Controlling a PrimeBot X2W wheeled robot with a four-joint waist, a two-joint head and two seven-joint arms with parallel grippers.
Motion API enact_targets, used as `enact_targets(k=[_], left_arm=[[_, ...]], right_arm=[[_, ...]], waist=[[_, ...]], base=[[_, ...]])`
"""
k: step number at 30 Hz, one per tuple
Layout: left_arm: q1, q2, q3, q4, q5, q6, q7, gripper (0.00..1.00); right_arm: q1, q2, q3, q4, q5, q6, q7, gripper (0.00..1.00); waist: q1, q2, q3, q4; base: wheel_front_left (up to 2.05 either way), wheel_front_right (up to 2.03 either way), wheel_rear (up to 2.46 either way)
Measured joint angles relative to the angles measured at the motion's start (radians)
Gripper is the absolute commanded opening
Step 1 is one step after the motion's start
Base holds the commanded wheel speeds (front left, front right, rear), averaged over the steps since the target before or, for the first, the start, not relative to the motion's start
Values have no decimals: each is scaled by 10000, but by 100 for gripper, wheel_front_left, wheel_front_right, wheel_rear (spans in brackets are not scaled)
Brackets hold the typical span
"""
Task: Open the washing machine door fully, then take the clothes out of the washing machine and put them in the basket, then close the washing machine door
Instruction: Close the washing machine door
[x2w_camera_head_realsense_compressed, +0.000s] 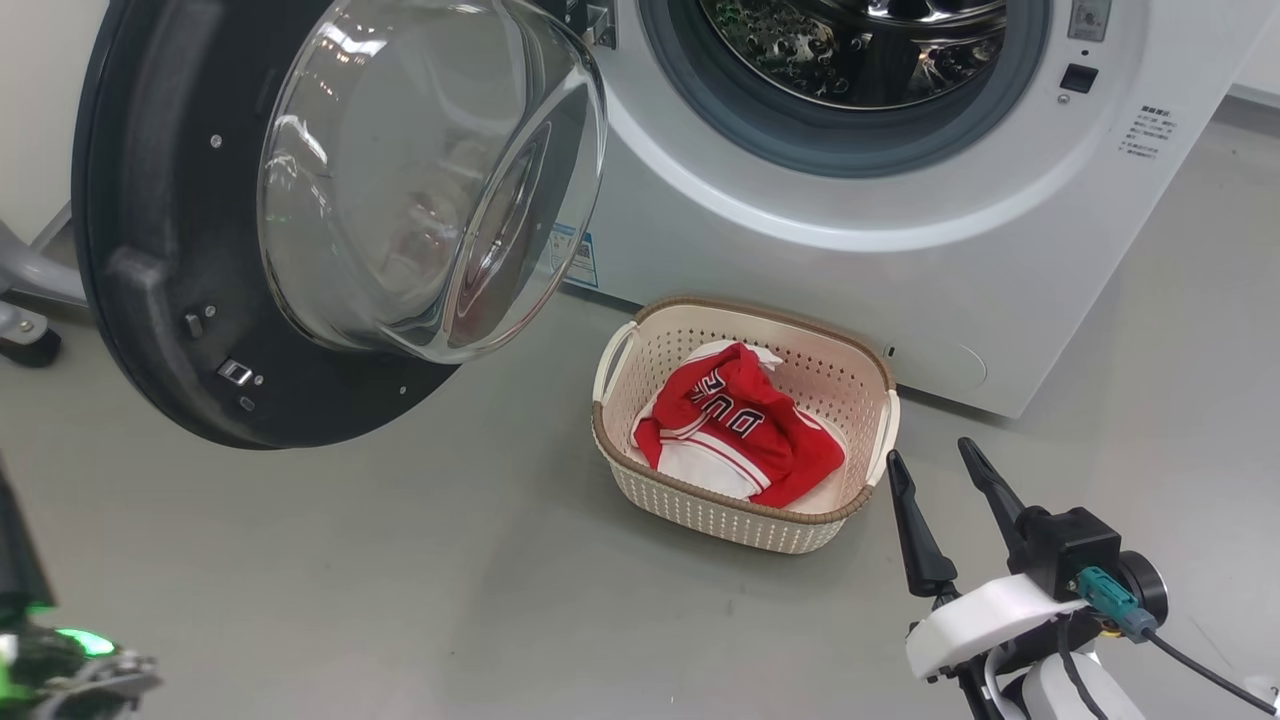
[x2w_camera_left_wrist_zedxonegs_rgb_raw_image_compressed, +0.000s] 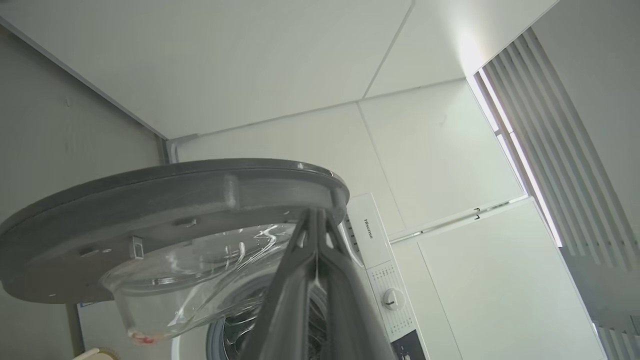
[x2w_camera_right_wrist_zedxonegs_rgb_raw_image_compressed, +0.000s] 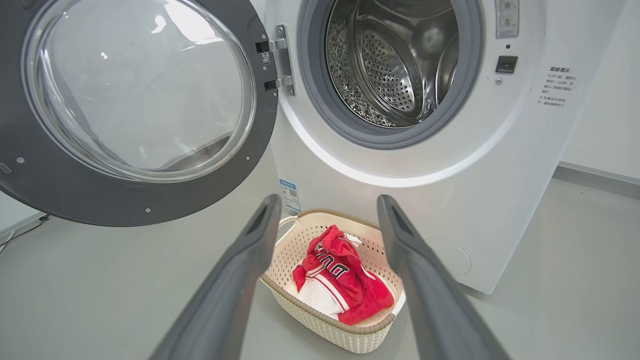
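The washing machine (x2w_camera_head_realsense_compressed: 900, 250) (x2w_camera_right_wrist_zedxonegs_rgb_raw_image_compressed: 500, 165) stands with its steel drum bare. Its door (x2w_camera_head_realsense_compressed: 150, 250) (x2w_camera_right_wrist_zedxonegs_rgb_raw_image_compressed: 125, 200) (x2w_camera_left_wrist_zedxonegs_rgb_raw_image_compressed: 150, 200) hangs wide open to the left, black rim around a bulging glass bowl. The cream basket (x2w_camera_head_realsense_compressed: 615, 470) (x2w_camera_right_wrist_zedxonegs_rgb_raw_image_compressed: 325, 335) sits on the floor before the machine with the red clothes (x2w_camera_head_realsense_compressed: 740, 420) (x2w_camera_right_wrist_zedxonegs_rgb_raw_image_compressed: 340, 280) heaped inside, white trim and lettering showing. My right gripper (x2w_camera_head_realsense_compressed: 930, 455) (x2w_camera_right_wrist_zedxonegs_rgb_raw_image_compressed: 327, 202) hovers open just right of the basket, nothing between its fingers. My left gripper (x2w_camera_left_wrist_zedxonegs_rgb_raw_image_compressed: 317, 212) is shut and empty, its tips close to the door's rim from below.
Grey floor (x2w_camera_head_realsense_compressed: 400, 580) spreads in front of the machine and to the left of the basket. A grey frame on a black caster (x2w_camera_head_realsense_compressed: 25, 340) stands at the far left behind the door. White wall panels (x2w_camera_left_wrist_zedxonegs_rgb_raw_image_compressed: 425, 150) rise behind the machine.
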Motion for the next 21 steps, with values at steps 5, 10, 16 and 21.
enact_targets(k=[5,10,16,21], left_arm=[[-665,422,1149,245,-1081,33,412,0],[-1533,1331,2123,938,-2184,491,974,0],[-2383,2462,2767,2228,-2857,1338,1599,0],[-3083,3085,2828,3200,-3325,1613,2146,0]], right_arm=[[-23,-38,-6,-69,-4,-4,36,100],[-80,-59,19,-199,-79,-4,86,100],[-278,-121,84,-336,-161,0,173,100],[-464,-159,167,-418,-228,10,253,100]], waist=[[0,0,79,-7],[0,0,185,-26],[0,0,386,-114],[0,0,575,-235]], base=[[0,0,0],[0,0,0],[0,0,0],[0,0,0]])
